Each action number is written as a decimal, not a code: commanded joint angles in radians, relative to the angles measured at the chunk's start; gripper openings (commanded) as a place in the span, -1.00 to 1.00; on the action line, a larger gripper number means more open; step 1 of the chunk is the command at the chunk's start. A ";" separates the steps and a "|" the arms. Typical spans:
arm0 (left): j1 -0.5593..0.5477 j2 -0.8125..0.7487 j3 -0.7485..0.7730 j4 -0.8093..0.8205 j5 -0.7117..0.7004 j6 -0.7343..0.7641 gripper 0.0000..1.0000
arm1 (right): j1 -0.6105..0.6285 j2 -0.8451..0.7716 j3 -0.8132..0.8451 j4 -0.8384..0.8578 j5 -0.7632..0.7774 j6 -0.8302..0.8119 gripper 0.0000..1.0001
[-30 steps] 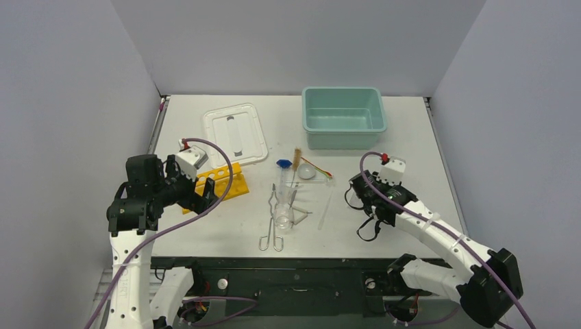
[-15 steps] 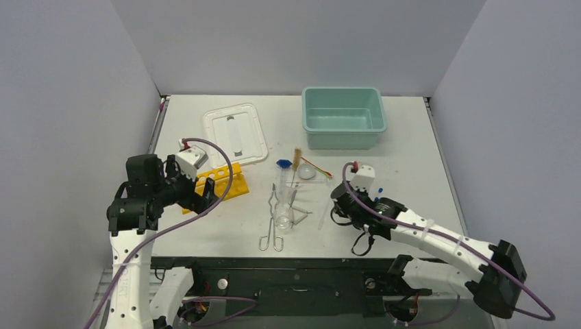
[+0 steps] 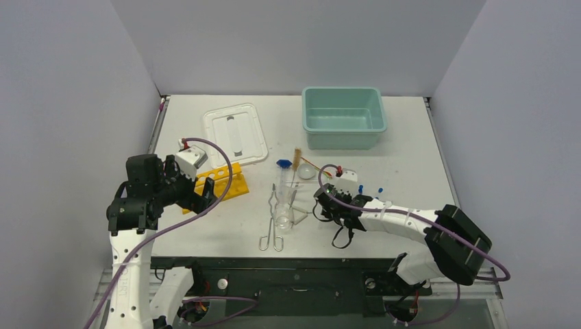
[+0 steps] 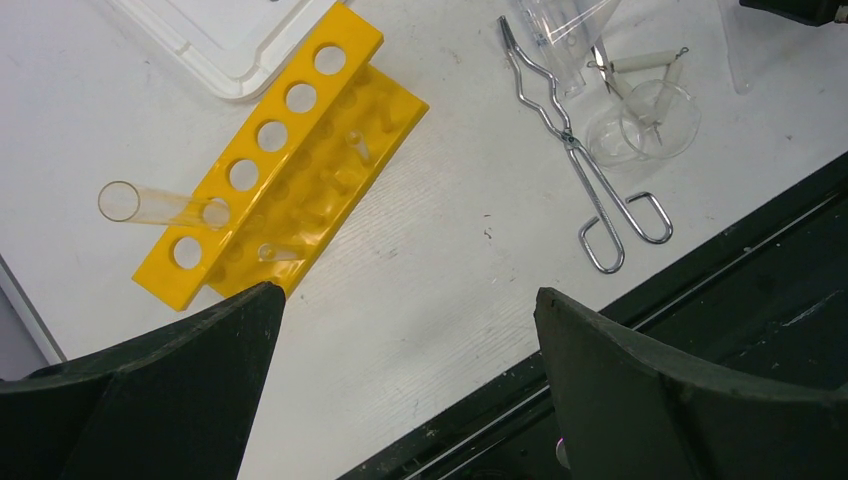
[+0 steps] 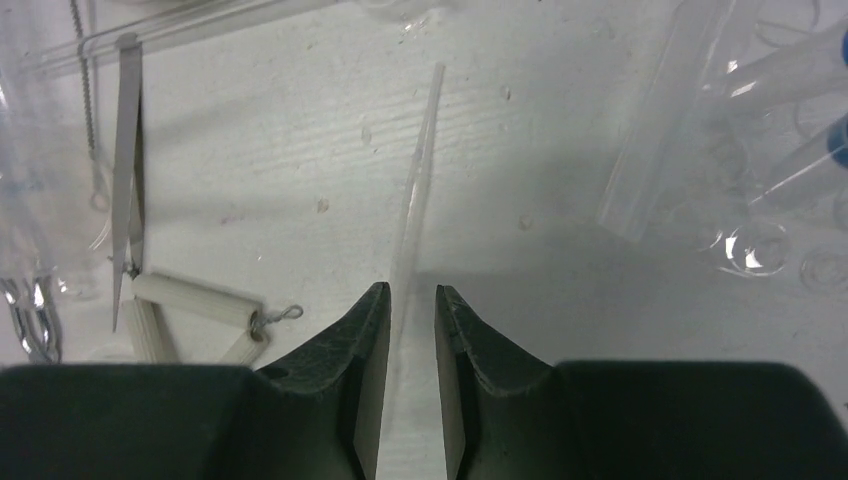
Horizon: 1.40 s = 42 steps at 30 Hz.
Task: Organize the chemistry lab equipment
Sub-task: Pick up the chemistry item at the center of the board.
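Item: thin clear plastic pipette (image 5: 420, 150), flat on the white worktop (image 5: 300, 150), running forward from between the right hand (image 5: 411, 295) fingertips. Hand: jaws narrow astride it, grip unconfirmed. Advised: centre pipette, close gently, lift level.

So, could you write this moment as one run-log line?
left pincer: open, by yellow rack | right pincer: astride clear pipette, grip unclear

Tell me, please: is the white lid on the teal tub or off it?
Off. The white lid lies flat on the table, left of the teal tub and apart from it; the tub stands open.
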 commanded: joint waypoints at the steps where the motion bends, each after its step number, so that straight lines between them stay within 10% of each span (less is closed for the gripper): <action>1: 0.002 -0.009 0.057 -0.002 -0.007 0.017 0.93 | -0.065 0.050 -0.001 0.093 0.077 0.011 -0.62; 32: 0.002 0.006 0.056 -0.047 -0.033 0.064 0.93 | -0.524 -0.098 -0.123 0.050 0.071 -0.010 -0.70; 42: 0.002 0.059 0.100 -0.085 -0.020 0.058 0.93 | -0.368 -0.042 0.375 -0.089 0.043 -0.271 -0.26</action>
